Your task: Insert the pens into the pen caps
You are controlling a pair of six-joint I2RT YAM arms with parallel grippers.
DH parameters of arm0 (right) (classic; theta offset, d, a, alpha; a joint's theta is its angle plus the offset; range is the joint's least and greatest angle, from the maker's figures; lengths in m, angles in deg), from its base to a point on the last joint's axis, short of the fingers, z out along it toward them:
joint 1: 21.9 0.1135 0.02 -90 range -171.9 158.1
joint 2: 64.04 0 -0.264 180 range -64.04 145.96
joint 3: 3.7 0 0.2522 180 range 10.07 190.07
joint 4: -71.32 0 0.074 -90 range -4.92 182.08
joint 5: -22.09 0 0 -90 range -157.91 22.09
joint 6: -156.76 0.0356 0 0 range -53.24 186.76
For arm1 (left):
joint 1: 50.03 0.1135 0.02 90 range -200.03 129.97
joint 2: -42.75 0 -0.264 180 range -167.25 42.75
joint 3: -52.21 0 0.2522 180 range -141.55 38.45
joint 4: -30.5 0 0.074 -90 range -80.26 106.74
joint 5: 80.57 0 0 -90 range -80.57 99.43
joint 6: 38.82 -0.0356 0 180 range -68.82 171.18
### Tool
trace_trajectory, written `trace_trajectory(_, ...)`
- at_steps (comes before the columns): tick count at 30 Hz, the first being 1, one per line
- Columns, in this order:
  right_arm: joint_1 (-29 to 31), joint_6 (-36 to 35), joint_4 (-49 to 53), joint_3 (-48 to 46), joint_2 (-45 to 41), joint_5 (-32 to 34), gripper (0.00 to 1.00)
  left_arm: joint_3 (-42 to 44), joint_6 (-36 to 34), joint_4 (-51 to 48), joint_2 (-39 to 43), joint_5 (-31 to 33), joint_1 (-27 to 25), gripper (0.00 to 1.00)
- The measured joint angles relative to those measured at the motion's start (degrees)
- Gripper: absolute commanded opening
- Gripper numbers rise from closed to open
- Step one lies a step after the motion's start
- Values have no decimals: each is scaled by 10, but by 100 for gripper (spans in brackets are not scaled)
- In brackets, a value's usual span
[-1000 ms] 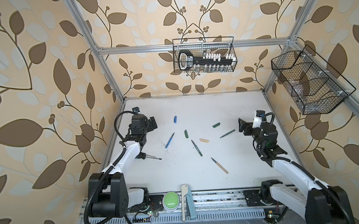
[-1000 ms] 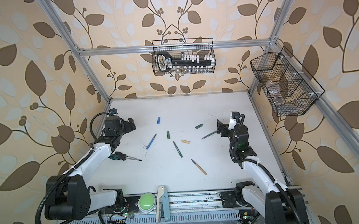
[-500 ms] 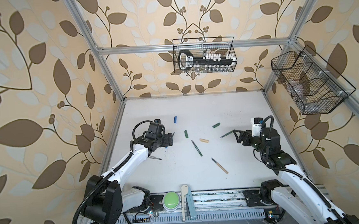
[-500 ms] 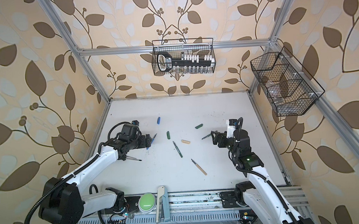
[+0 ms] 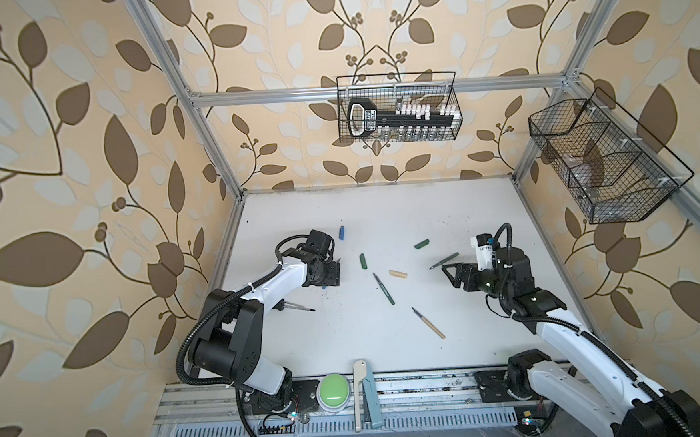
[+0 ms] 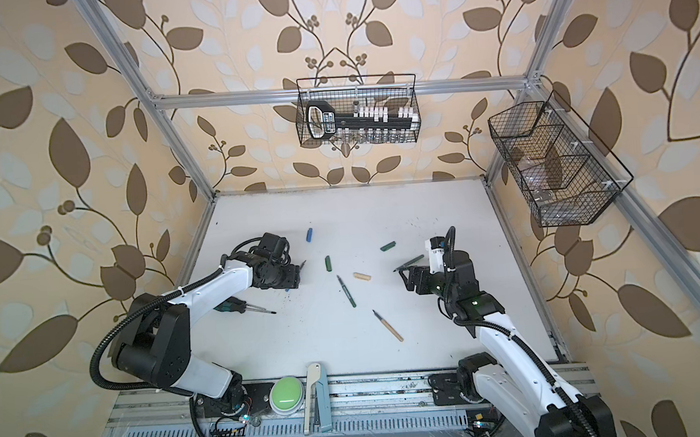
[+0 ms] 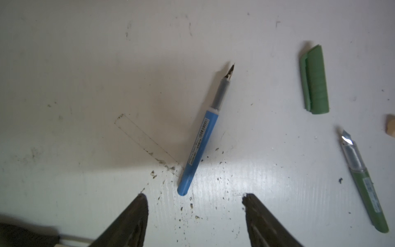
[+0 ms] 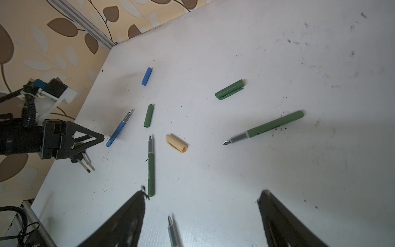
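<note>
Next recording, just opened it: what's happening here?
Two robot arms work over a white table. The left end effector, jaws apart, is poised just behind the rear end of the blue pen. The right end effector, also open, hangs near a green pen. Neither holds anything. The blue cap lies apart on the table, and no pen is capped yet.

Leaf-patterned beige walls (image 5: 66,162) and an aluminium frame (image 5: 270,96) enclose a scuffed white tabletop (image 5: 381,209).
</note>
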Motion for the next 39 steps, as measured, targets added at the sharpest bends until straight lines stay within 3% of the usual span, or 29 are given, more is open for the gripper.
trace_trajectory(8,23,9,0,1,7,1,84,-33,-19,-4,-52,-10,0,52)
trace_trajectory(29,50,26,-7,16,42,10,84,-52,-32,-5,-115,-13,0,37)
trace_trajectory(39,62,30,-16,19,52,12,84,-54,-40,-3,-120,-9,0,15)
